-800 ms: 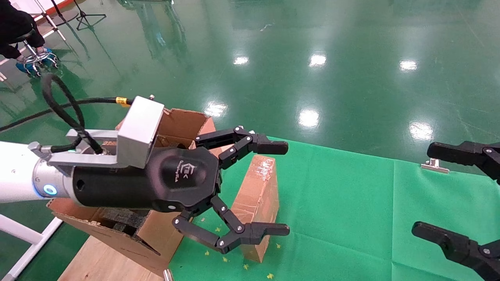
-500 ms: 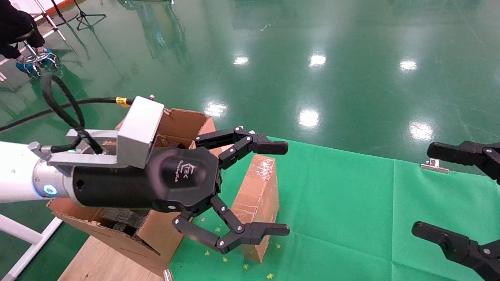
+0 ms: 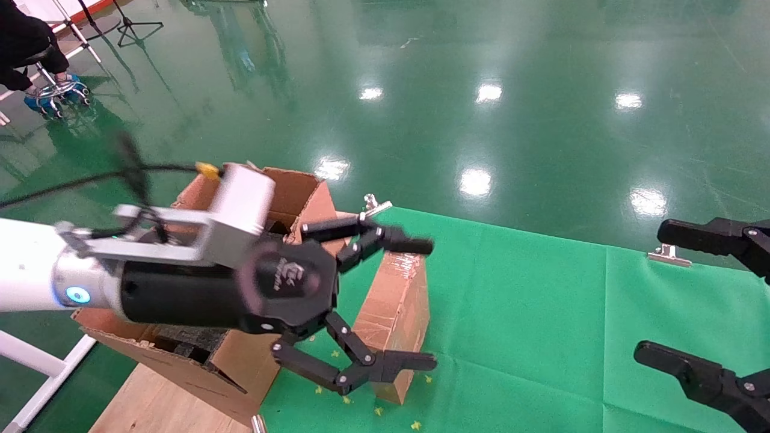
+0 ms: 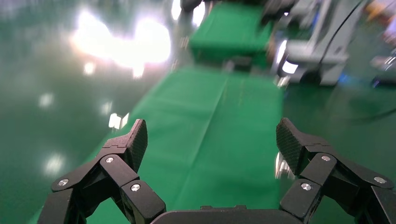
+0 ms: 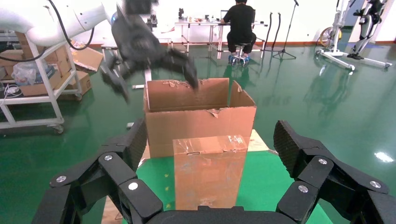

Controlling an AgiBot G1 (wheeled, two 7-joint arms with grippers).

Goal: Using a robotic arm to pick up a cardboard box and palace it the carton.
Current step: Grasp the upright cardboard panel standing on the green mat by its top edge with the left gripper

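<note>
The cardboard box (image 3: pixel 394 313), wrapped in shiny tape, stands upright on the green cloth (image 3: pixel 541 337), just right of the carton (image 3: pixel 180 364). The carton's flaps are raised and dark foam shows inside. The white robotic arm's left gripper (image 3: pixel 424 304) is open, its two fingertips to either side of the box's near face and above it, with no touch visible. The left wrist view shows its open gripper (image 4: pixel 212 140) over cloth only. My right gripper (image 3: pixel 668 294) is open and empty at the right edge. Its wrist view (image 5: pixel 210 140) faces the box (image 5: pixel 210 177) and the carton (image 5: pixel 201 119).
Silver clips (image 3: pixel 376 205) (image 3: pixel 668 257) hold the cloth's far edge. The carton rests on a wooden board (image 3: pixel 162 409). A white frame (image 3: pixel 36 361) stands at the lower left. A seated person (image 3: pixel 24 42) is far off on the glossy green floor.
The left gripper has dipped a little and turned at the wrist, its upper finger now lower over the box top. It stays open. The right gripper and the box have not moved.
</note>
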